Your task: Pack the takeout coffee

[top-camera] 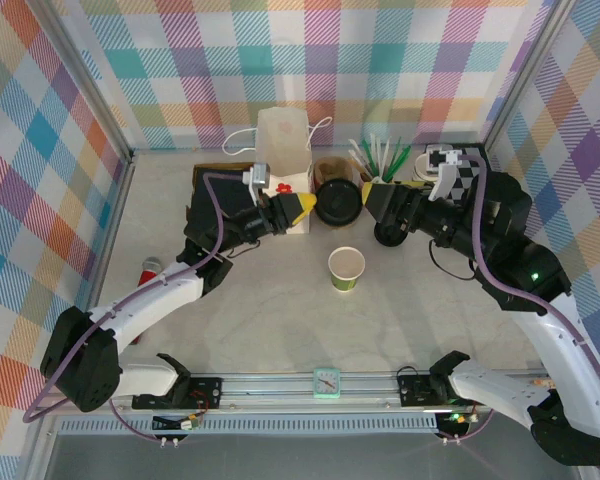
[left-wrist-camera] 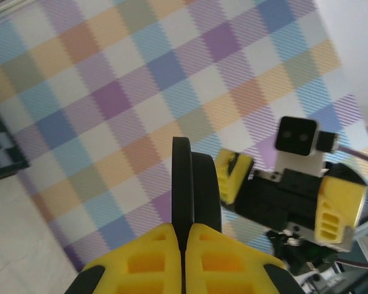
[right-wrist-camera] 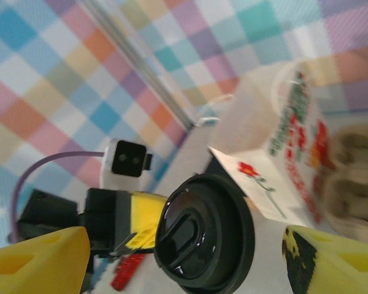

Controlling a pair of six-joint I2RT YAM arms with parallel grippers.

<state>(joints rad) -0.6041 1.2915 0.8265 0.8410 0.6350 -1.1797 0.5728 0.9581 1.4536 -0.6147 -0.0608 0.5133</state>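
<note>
As a loose lid hangs pinched by its rim, table [top-camera: 280, 330]: pale top, bare in front, items clustered at the back.
right arm [top-camera: 540, 300]: sweeps in from the right base, elbow out, wrist turned left toward the centre.
left arm [top-camera: 160, 295]: stretched forward and right, wrist rolled so the fingers pinch the rim from top and bottom.
paper bag [top-camera: 283, 140]: white, flower print, upright at the back centre, mouth up. Probably parked there as the drop target.
loose cup lid: black, just right of the bag and between both grippers. No cup body under the lid. Lid reads bigger than the lidless cup's mouth, so likely lifted off the table.
lidless cup [top-camera: 346, 268]: upright, nearer the bases, apart from the action.
left gripper [left-wrist-camera: 182, 233]: clenched on the lid's thin edge, seen edge-on between the yellow fingers. A rim grip likely leaves the lid's underside free to fit onto the cup.
right gripper [top-camera: 375, 205]: jaws spread wide, lid [right-wrist-camera: 199, 236] between its fingers [right-wrist-camera: 43, 260], no contact visible. Reads as let go.
next: likely carry the lid over the lidless cup; a thin rim pinch could slip.
</note>
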